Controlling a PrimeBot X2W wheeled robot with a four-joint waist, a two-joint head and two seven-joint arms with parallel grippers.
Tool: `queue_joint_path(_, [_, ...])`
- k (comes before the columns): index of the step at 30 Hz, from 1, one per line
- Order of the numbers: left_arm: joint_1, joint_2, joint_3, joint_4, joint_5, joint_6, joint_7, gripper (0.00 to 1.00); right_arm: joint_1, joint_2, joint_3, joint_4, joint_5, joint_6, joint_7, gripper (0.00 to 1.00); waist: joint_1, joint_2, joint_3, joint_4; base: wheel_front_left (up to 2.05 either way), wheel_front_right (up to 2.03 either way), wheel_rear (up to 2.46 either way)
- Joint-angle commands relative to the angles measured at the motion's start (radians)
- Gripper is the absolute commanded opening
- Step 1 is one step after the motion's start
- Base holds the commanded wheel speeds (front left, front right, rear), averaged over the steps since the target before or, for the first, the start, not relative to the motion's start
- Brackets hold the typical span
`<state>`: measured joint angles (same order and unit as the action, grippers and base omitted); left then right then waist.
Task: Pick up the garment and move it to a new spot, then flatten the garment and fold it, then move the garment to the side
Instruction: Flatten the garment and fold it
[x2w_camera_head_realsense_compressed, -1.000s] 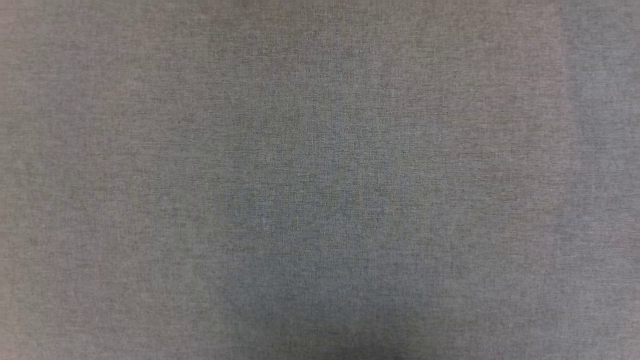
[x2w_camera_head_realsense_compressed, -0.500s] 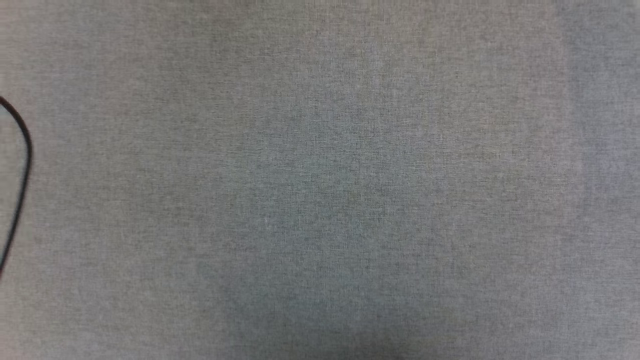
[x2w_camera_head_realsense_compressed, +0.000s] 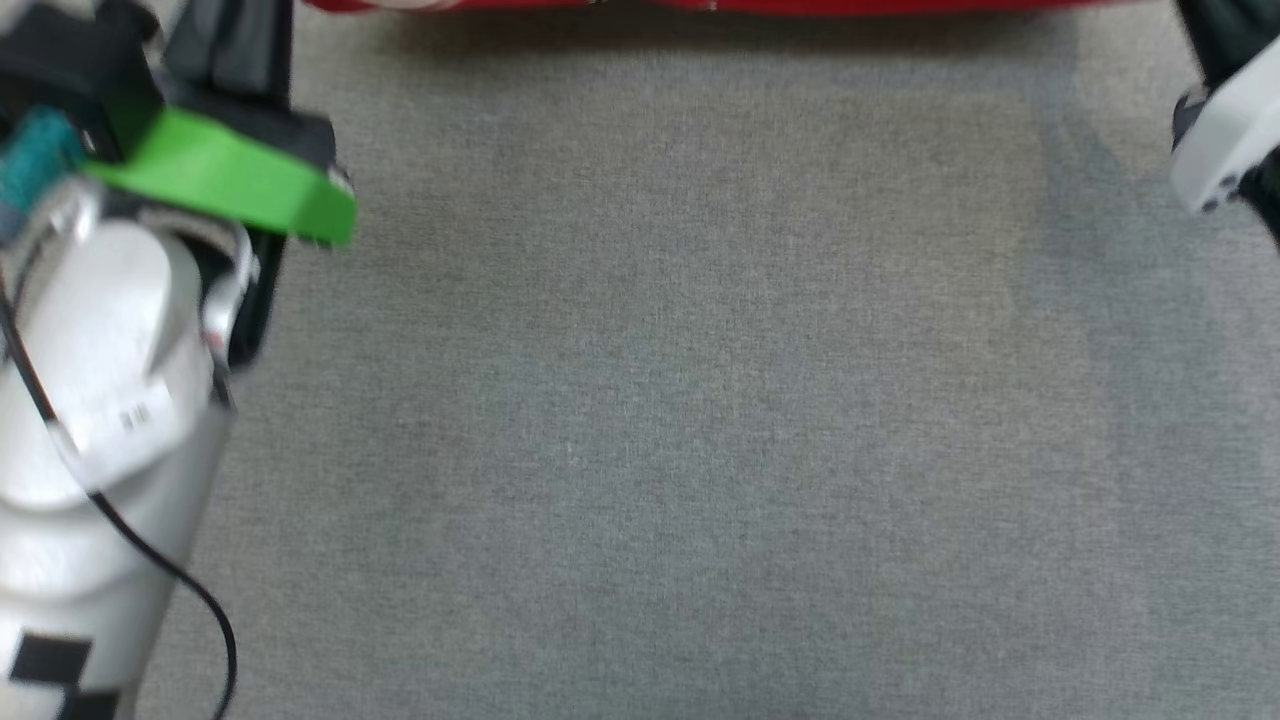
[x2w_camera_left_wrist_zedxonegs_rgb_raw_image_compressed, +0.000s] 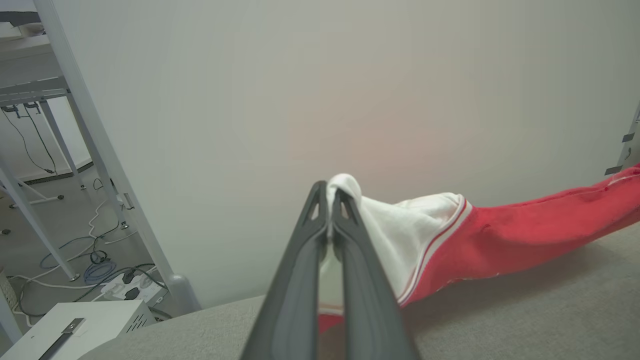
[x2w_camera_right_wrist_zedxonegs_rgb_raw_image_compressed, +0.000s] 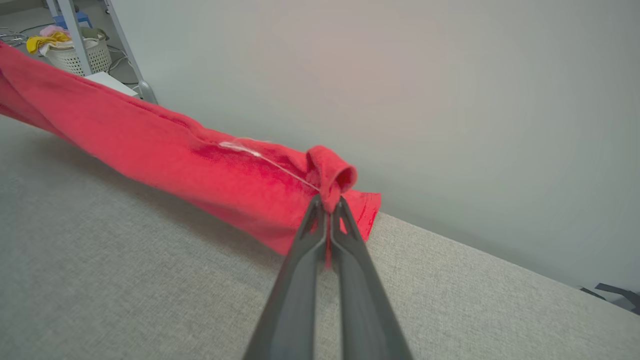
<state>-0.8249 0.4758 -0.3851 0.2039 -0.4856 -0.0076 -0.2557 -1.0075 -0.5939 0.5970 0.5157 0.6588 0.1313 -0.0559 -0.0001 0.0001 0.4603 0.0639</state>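
The left gripper (x2w_camera_left_wrist_zedxonegs_rgb_raw_image_compressed: 329, 192), two long dark fingers pressed together, pinches a fold of the white sleeve (x2w_camera_left_wrist_zedxonegs_rgb_raw_image_compressed: 400, 225) of a red jersey garment (x2w_camera_left_wrist_zedxonegs_rgb_raw_image_compressed: 525, 220) with red-and-white striped trim. The right gripper (x2w_camera_right_wrist_zedxonegs_rgb_raw_image_compressed: 328, 202), also pressed shut, pinches a small bunched corner of the red hem. The garment (x2w_camera_right_wrist_zedxonegs_rgb_raw_image_compressed: 165, 150) hangs stretched between the two grippers, lifted just above a flat grey cloth-covered surface (x2w_camera_right_wrist_zedxonegs_rgb_raw_image_compressed: 125, 280). From the head view it shows as a red strip (x2w_camera_head_realsense_compressed: 750, 5) at the far edge of that surface (x2w_camera_head_realsense_compressed: 640, 400).

Risks, as a judgement:
- Each grip holds only a little fabric near the fingertips. If the arms pull further apart, a corner will likely slip out and that end will drop.
- A plain pale wall (x2w_camera_left_wrist_zedxonegs_rgb_raw_image_compressed: 300, 75) stands close beyond both grippers, and the surface edge lies just below them. A dropped end could slide off the far side, out of reach.
- The red body sags below the line between the grippers. Lowering it unevenly would fold it under itself and leave creases that make flattening harder.
- One end is a sleeve and the other a hem corner, so the cloth may land twisted.
- A thin black cable (x2w_camera_head_realsense_compressed: 150, 560) loops beside the left forearm and could snag.
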Motion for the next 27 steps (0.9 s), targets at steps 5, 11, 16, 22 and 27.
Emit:
queue_joint_path(5, [0.266, 0.019, 0.023, -0.092, -0.036, 0.047, -0.006, 0.00, 0.187, -0.033, 0.013, -0.074, 0.034, -0.001, -0.007, 0.00, 0.0001, -0.0001, -0.145, -0.001, 0.00, 0.00, 0.00])
queue_joint_path(11, [0.535, 0.015, 0.007, -0.168, -0.073, 0.095, -0.002, 0.00, 0.412, -0.056, 0.003, -0.128, 0.069, -0.001, 0.001, 0.00, 0.0001, -0.0001, -0.232, 0.003, 0.00, 0.00, 0.00])
queue_joint_path(16, [0.701, 0.005, -0.024, -0.199, -0.108, 0.117, 0.015, 0.00, 0.592, -0.076, -0.032, -0.163, 0.090, -0.001, 0.005, 0.00, 0.0001, -0.0001, -0.287, 0.016, 0.00, 0.00, 0.00])
queue_joint_path(22, [0.852, 0.004, -0.049, -0.219, -0.162, 0.124, 0.048, 0.00, 0.754, -0.085, -0.061, -0.208, 0.092, -0.001, 0.029, 0.00, 0.0001, -0.0001, -0.345, 0.013, 0.00, 0.00, 0.00])
queue_joint_path(27, [0.956, 0.024, -0.069, -0.230, -0.204, 0.122, 0.092, 0.00, 0.881, -0.084, -0.094, -0.248, 0.095, -0.001, 0.055, 0.00, 0.0001, -0.0001, -0.387, 0.016, 0.00, 0.00, 0.00])
